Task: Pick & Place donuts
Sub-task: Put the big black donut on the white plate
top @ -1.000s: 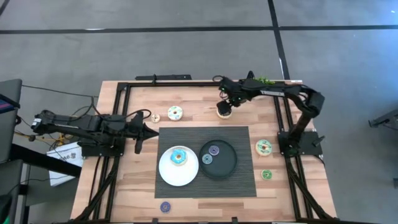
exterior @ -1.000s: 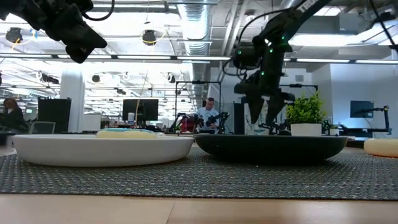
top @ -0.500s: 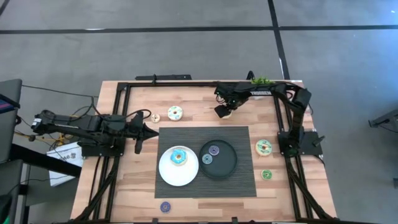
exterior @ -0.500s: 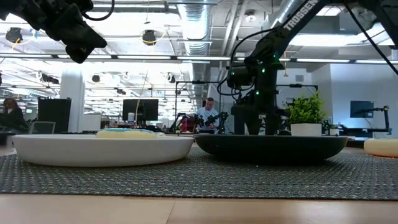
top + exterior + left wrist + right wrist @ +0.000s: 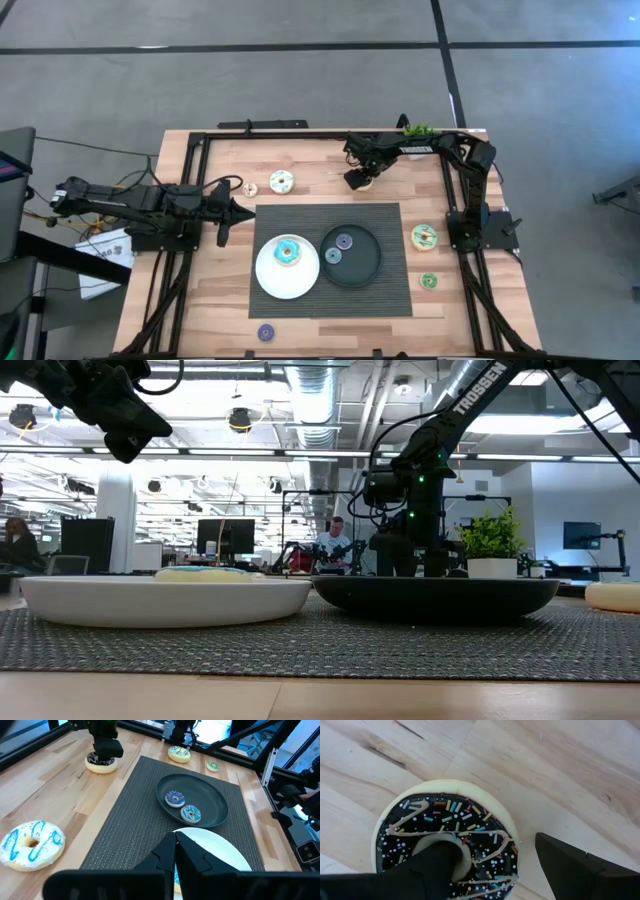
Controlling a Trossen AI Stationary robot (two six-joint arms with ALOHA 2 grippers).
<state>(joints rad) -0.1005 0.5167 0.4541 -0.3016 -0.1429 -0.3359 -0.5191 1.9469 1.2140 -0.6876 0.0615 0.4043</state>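
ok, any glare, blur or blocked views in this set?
Low view: bright ceiling lights wash out the background; mat foreground soft. Left wrist view: own left gripper blocks the bottom. Right wrist view: one finger hides part of the chocolate donut, otherwise sharp. High view: even light.

Chocolate-iced donut (image 5: 445, 845) with coloured sprinkles lies flat on the bare wood, one finger in its hole.
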